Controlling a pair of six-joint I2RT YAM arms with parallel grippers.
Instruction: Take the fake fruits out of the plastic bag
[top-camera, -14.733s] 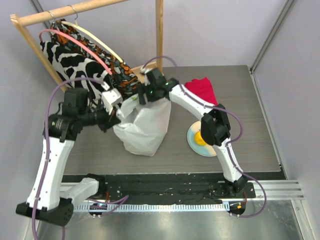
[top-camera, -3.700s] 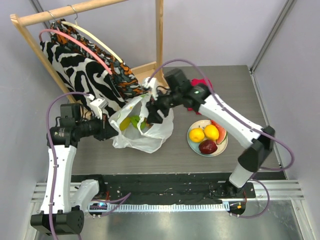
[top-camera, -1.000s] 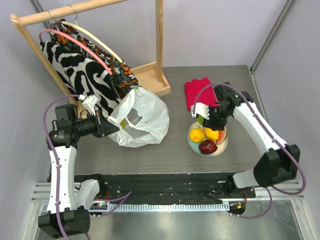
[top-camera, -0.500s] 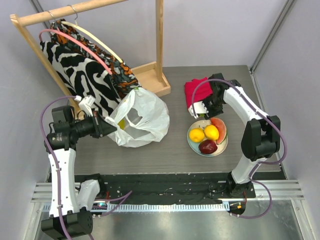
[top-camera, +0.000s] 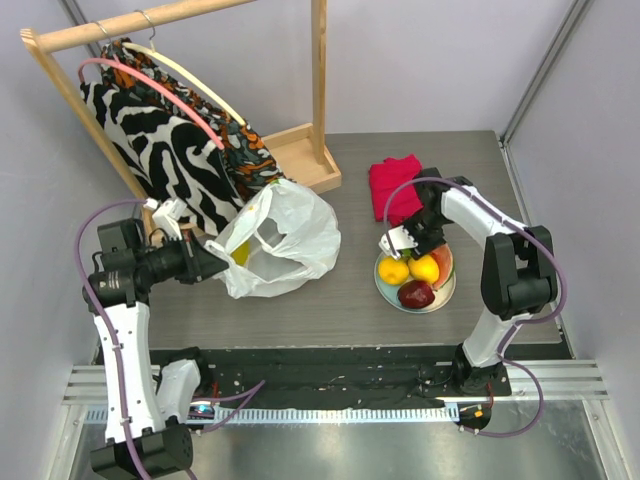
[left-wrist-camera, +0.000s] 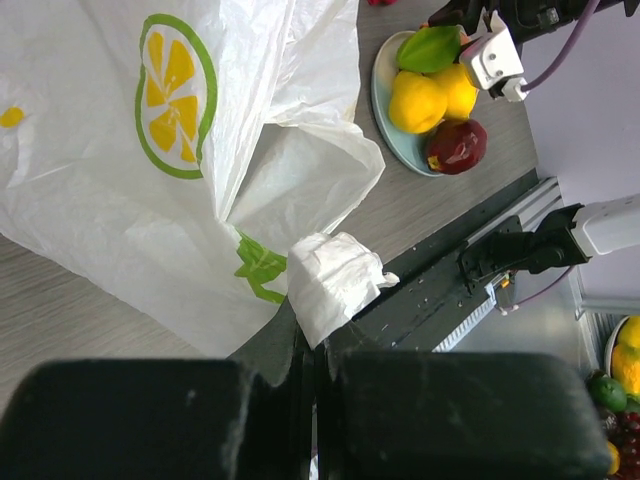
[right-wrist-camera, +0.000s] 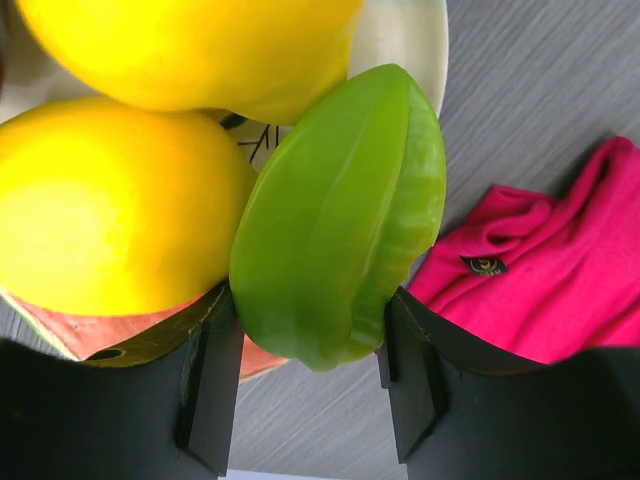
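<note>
The white plastic bag (top-camera: 285, 235), printed with citrus slices (left-wrist-camera: 178, 95), lies slumped at the table's centre left. My left gripper (top-camera: 208, 262) (left-wrist-camera: 315, 345) is shut on a twisted bit of the bag's edge (left-wrist-camera: 335, 285). Something yellow (top-camera: 240, 255) shows in the bag's mouth. A pale plate (top-camera: 440, 298) holds two yellow lemons (top-camera: 393, 270) (right-wrist-camera: 110, 200), a dark red apple (top-camera: 416, 293) and an orange-red piece (top-camera: 443, 262). Low over the plate's far-left rim, my right gripper (top-camera: 400, 243) (right-wrist-camera: 308, 310) is shut on a green piece (right-wrist-camera: 340, 220) (left-wrist-camera: 430, 48).
A folded red cloth (top-camera: 397, 185) (right-wrist-camera: 540, 270) lies just behind the plate. A wooden clothes rack (top-camera: 320, 90) with a zebra-print garment (top-camera: 165, 140) stands at the back left, close to the bag. A black rail (top-camera: 330, 370) runs along the near edge.
My right gripper, still holding the green piece, went back toward the red cloth and has come down at the plate's rim. The left gripper kept hold of the bag and drew slightly nearer.
</note>
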